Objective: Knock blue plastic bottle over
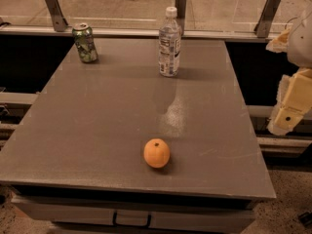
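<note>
- Grey tabletop [97,130] fills the view, with a rail behind its far edge.
- Blue plastic bottle [169,43] stands upright near that edge, long axis vertical, white cap up.
- Green soda can [85,43] stands left of the bottle, well apart.
- Orange [156,153] lies well in front of the bottle.
- Gripper [290,113] hangs right of the bottle, beyond the table's side; wide or narrow, I cannot tell.

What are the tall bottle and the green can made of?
The water bottle looks like clear, glossy plastic: you see through it. The green soda can seems shiny metal, with a silvery top rim. The end effector hangs beyond the right edge of the table.
</note>
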{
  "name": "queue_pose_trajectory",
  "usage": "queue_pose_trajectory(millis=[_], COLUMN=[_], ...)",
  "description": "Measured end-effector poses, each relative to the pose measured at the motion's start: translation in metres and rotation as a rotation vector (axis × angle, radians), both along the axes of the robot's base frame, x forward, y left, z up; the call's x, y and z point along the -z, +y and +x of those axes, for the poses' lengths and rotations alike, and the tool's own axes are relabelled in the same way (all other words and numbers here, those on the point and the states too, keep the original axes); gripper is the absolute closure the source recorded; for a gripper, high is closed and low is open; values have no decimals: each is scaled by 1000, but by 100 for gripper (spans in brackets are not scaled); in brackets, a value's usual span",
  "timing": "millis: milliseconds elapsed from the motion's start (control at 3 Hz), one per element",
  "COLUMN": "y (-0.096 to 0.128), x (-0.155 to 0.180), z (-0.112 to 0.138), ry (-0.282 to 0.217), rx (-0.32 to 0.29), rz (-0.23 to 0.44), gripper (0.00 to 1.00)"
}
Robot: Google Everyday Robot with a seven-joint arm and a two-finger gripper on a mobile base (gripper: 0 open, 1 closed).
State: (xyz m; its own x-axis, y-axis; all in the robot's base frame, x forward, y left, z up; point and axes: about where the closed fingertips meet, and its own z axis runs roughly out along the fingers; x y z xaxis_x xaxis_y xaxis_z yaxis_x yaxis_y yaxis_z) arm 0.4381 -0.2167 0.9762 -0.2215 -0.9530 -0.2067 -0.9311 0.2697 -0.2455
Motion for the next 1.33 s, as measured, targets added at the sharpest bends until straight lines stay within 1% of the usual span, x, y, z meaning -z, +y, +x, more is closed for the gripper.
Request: queue_pose_trajectory(millis=[333, 667, 1000, 1333], y=[0, 2, 12, 38], x=[0, 9, 21, 36], z=[0, 35, 101, 168], ry=[0, -40, -106, -153], rx=[0, -7, -18, -38], rz=[0, 25, 102, 229], gripper=[0, 0, 0, 0])
